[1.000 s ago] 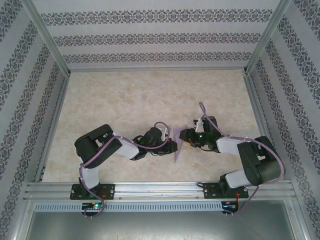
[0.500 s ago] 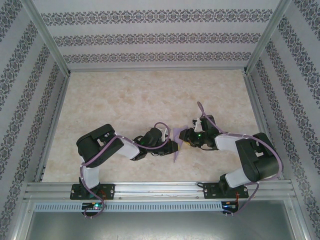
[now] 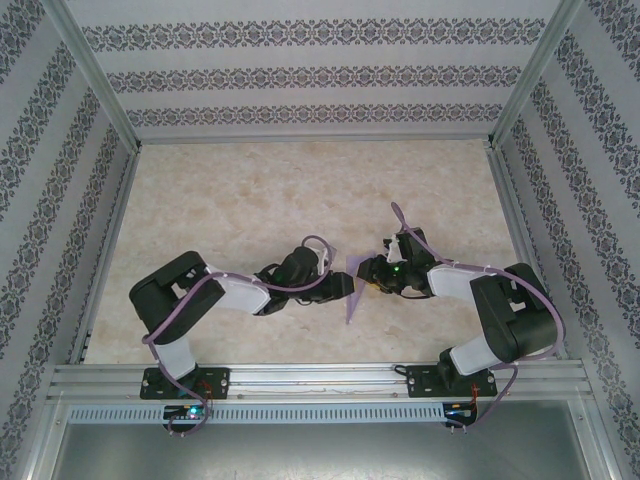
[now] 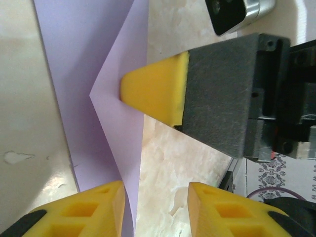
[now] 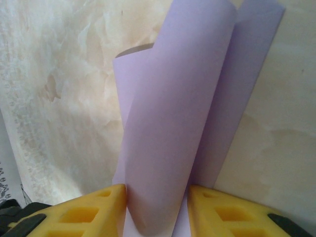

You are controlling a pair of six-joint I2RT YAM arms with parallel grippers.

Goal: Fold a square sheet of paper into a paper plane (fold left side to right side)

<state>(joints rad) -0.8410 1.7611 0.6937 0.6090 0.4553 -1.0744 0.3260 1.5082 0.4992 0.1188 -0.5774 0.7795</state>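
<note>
**Item:** square sheet of lavender-purple paper, thin, matte, unmarked.

**Location:** marbled beige counter, near its middle and slightly toward 6 o'clock. The sheet stands partly raised between the two claws.

**Condition:** the right wrist view shows one layer curled up and over, rounded rather than creased. The left wrist view shows a flap lying over the lower layer, its corner pointing toward 9 o'clock.

**Left claw**: at the sheet's 9 o'clock in the top view. Released, with the fingers apart and the sheet's edge running loose between them, close to one finger.

**Right claw**: at the sheet's 2 o'clock in the top view. Grasping the curled layer, which touches both yellow fingers.

**Change noted:** a second ago the left claw was clenched at the sheet's edge. It has since let go, and that arm's elbow has swung out toward 9 o'clock. The right claw has scarcely altered.

**Bearing on the task:** the hold appears to have passed to the right claw alone. The left-to-right fold looks begun but not pressed flat. The freed left claw is probably available to flatten or re-grip the sheet. The curl may spring back if the right claw slackens.
</note>
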